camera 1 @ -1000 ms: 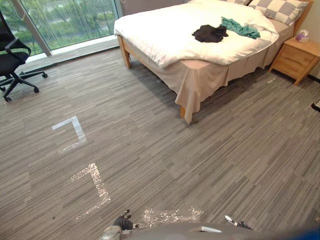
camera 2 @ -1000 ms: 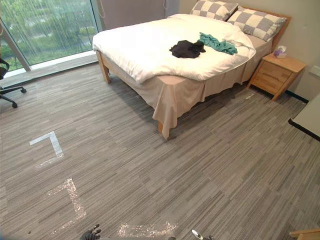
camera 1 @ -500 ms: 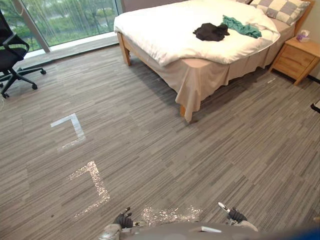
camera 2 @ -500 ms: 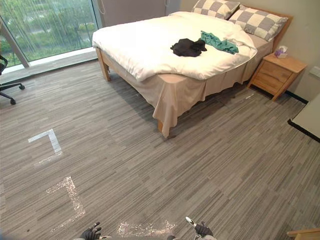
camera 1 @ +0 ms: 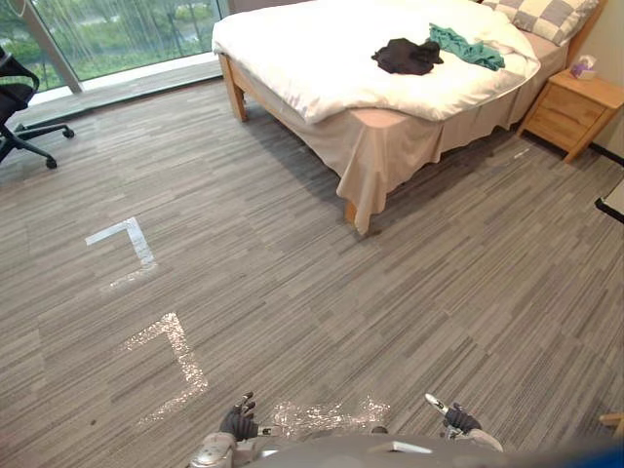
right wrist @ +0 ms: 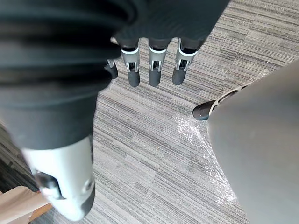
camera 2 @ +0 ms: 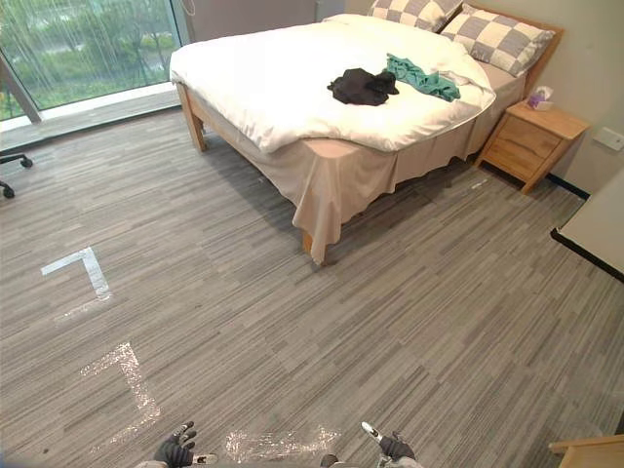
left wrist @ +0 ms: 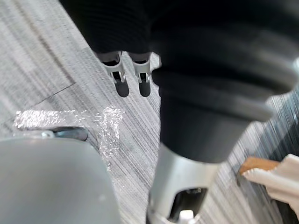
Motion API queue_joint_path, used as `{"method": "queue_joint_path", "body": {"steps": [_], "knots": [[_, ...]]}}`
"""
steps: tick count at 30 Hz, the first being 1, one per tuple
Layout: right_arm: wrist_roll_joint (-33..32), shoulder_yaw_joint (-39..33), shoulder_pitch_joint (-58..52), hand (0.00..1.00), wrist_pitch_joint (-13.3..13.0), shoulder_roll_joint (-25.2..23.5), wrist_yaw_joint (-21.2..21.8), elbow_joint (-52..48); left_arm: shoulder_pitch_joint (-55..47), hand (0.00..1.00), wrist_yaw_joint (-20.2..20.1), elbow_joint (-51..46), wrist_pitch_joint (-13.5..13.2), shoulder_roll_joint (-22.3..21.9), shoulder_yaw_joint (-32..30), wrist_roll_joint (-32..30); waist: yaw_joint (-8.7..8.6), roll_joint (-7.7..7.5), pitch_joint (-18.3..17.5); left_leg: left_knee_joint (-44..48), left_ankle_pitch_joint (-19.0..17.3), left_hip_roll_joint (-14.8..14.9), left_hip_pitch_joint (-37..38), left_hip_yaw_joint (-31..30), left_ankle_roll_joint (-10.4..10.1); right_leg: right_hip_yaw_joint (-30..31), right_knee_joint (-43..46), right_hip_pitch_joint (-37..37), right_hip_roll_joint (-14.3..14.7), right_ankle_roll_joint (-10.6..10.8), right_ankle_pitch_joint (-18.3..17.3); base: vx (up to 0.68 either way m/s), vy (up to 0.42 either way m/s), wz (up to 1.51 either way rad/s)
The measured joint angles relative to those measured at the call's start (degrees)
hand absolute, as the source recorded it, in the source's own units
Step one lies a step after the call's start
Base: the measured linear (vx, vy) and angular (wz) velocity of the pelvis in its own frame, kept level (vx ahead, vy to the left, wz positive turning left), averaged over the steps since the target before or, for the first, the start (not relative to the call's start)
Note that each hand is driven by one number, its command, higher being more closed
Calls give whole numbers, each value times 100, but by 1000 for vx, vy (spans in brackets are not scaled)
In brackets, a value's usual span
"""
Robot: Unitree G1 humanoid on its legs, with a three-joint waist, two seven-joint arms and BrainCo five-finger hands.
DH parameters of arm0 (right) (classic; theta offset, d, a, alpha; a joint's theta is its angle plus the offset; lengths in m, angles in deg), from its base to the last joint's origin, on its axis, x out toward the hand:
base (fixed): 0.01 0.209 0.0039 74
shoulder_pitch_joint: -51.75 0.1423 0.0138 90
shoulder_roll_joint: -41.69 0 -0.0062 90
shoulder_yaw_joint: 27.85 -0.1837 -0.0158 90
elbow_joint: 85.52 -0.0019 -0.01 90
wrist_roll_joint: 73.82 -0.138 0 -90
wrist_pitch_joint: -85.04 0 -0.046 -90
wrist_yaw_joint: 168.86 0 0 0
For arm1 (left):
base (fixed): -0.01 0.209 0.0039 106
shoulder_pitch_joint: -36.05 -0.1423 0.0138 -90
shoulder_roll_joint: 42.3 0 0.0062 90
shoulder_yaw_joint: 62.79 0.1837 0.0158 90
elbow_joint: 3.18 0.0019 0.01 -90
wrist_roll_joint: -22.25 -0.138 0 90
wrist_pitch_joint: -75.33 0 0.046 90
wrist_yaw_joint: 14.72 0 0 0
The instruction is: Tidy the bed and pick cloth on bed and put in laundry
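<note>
Looking down at grey striped carpet [camera 1: 439, 292] everywhere, low pile with a streaky plank pattern. Big bed [camera 1: 312, 49] up top, far side cut off, with a puffy white duvet, a beige skirt [camera 1: 390, 146] hanging in folds and a wooden leg poking out at the corner. Checked pillows [camera 2: 502, 37] at the head, partly cropped. Light wood nightstand [camera 1: 570, 109] just beside it; office chair [camera 1: 15, 102] mostly cut off. Crumpled black cloth [camera 1: 407, 57] and teal cloth [camera 1: 466, 47] lie on the duvet, can't tell if they touch. Pale tape corners [camera 1: 125, 239] on the carpet. Left hand [camera 1: 239, 422] and right hand [camera 1: 458, 420] hang low, well apart from the bed, fingers [right wrist: 153, 74] straight and loose, holding nothing
</note>
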Motion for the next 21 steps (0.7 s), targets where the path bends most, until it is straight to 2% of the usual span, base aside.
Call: {"method": "queue_joint_path", "body": {"steps": [1, 2, 4, 6, 7, 9, 11, 12, 13, 14, 15, 16, 17, 18, 19, 21], "knots": [[-14, -22, 11, 0, 0, 0, -11, -9, 30, 0, 15, -1, 3, 9, 20, -72, -3, 4, 25, 15, -6, 0, -42, 18, 8, 1, 160, -118, -11, -68, -79, -34, -28, -6], [-122, -95, 39, 0, -1, 3, -81, -109, 149, 0, 67, -2, 10, 51, 136, -119, -16, 8, 200, 168, -71, 8, -133, 41, 29, 0, 1050, -555, -115, -65, -507, -20, -19, -5], [-280, -101, 63, 0, -2, 5, -154, -178, 215, 0, 67, -6, 10, 99, 227, -167, 9, -12, 340, 301, -131, -4, -180, 120, 98, -33, 1931, -973, -249, 28, -795, -28, -8, -18], [-472, -93, 222, 0, 0, -42, -227, -193, 274, 0, 86, -14, 11, 176, 235, -239, -12, -88, 553, 409, -148, 17, -204, 523, 75, -338, 3151, -1669, -503, 111, -937, -44, 8, -43], [-510, -92, 253, 0, 0, -84, -243, -198, 315, 0, 102, -15, 13, 225, 242, -327, -21, -118, 590, 437, -167, 32, -236, 690, 46, -608, 3321, -1838, -620, 5, -1014, -5, 9, -40], [-554, -72, 349, 0, 0, -171, -274, -167, 437, 0, 223, -20, 31, 291, 243, -349, -12, -234, 648, 639, -323, 179, -404, 884, -98, -898, 3008, -1996, -659, -57, -1040, 48, -78, -58], [-778, -79, 422, 0, -14, -117, -257, -188, 630, 0, 306, -17, 62, 241, 265, -404, -26, -100, 855, 830, -493, 519, -486, 995, -188, -890, 2539, -2114, -483, -65, -994, 75, -144, -63], [-934, -83, 422, 0, -35, -50, -244, -295, 752, 0, 334, -17, 60, 175, 299, -404, -38, 50, 967, 859, -579, 785, -497, 1060, -298, -746, 2255, -2270, -327, -35, -835, 197, -276, -56], [-997, -82, 415, 0, -46, 41, -209, -353, 851, 0, 369, -11, 59, 98, 297, -407, -99, 137, 1023, 853, -649, 1022, -495, 1129, -441, -543, 1871, -2480, -271, 11, -506, 243, -298, -45], [-994, -72, 404, 0, -33, 74, -180, -361, 881, 0, 390, -11, 54, 67, 295, -418, -184, 104, 1035, 863, -703, 1104, -478, 1154, -526, -399, 1676, -2624, -331, 121, -271, 363, -366, -25], [-959, -77, 341, 0, 5, 64, -131, -326, 891, 0, 448, -12, 56, 60, 291, -500, -248, -24, 1062, 862, -784, 1130, -357, 1203, -674, -238, 1526, -2728, -488, 255, -112, 418, -359, -31], [-955, -133, 306, 0, 82, 48, -83, -233, 934, 0, 488, -11, 76, -7, 241, -584, -243, -35, 1134, 874, -875, 1311, -39, 1384, -833, -362, 1862, -2718, -434, -142, 238, 416, -354, -38], [-906, -136, 310, 0, 99, 91, -78, -211, 958, 0, 466, -20, 116, -79, 251, -623, -276, 79, 1185, 935, -816, 1457, 47, 1423, -819, -364, 2250, -2787, -321, -192, -90, 413, -343, -44], [-838, -208, 279, 0, 103, 75, -66, -187, 961, 0, 459, -45, 177, -137, 258, -679, -373, 75, 1182, 1168, -653, 1536, 130, 1357, -793, -336, 2876, -2901, -331, -363, -482, 399, -340, -29], [-837, -279, 170, 0, 153, 62, -64, -166, 949, 0, 451, -59, 272, -203, 288, -745, -398, 143, 1144, 1493, -492, 1637, 239, 1244, -780, -360, 3352, -2852, -315, -581, -880, 428, -356, -20], [-807, -316, 69, 0, 224, 131, -82, -165, 907, 0, 436, -187, 390, -245, 413, -828, -469, 350, 970, 2247, -229, 1866, 74, 977, -757, -398, 3547, -2692, -151, -743, -1297, 476, -341, -18]]}}
